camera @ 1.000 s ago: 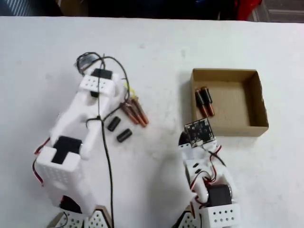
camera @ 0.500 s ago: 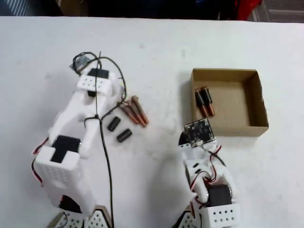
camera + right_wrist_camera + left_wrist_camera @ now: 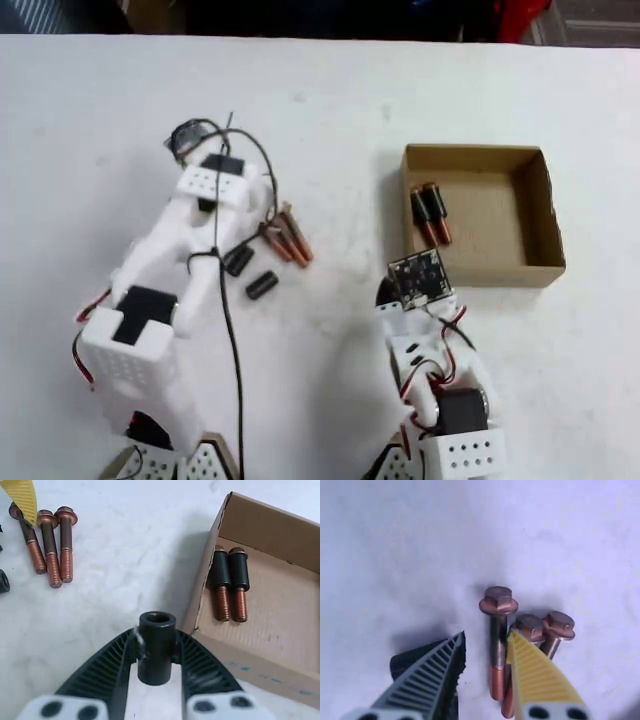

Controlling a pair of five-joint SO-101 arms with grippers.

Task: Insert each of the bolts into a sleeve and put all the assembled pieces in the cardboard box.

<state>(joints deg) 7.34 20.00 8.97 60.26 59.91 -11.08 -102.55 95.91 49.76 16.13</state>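
Observation:
Three copper bolts [image 3: 287, 236] lie side by side near the table's middle, with two loose black sleeves [image 3: 250, 272] beside them. My left gripper [image 3: 486, 638] stands open over the bolts. Its grey and yellow fingers straddle the outermost bolt [image 3: 496, 630]; the yellow finger [image 3: 532, 672] covers part of the other two bolts. One sleeve [image 3: 404, 661] shows behind the grey finger. My right gripper [image 3: 156, 641] is shut on an upright black sleeve [image 3: 156, 650], just outside the cardboard box [image 3: 265, 655]. Two assembled pieces [image 3: 230, 582] lie inside the box [image 3: 535, 215].
The right arm [image 3: 435, 360] sits at the near edge, just short of the box's near left corner. A cable [image 3: 228, 300] trails along the left arm. Open white table lies beyond the bolts and between them and the box.
The left arm swung slightly left, then back right and down onto the bolts. The right arm and its sleeve have not moved.

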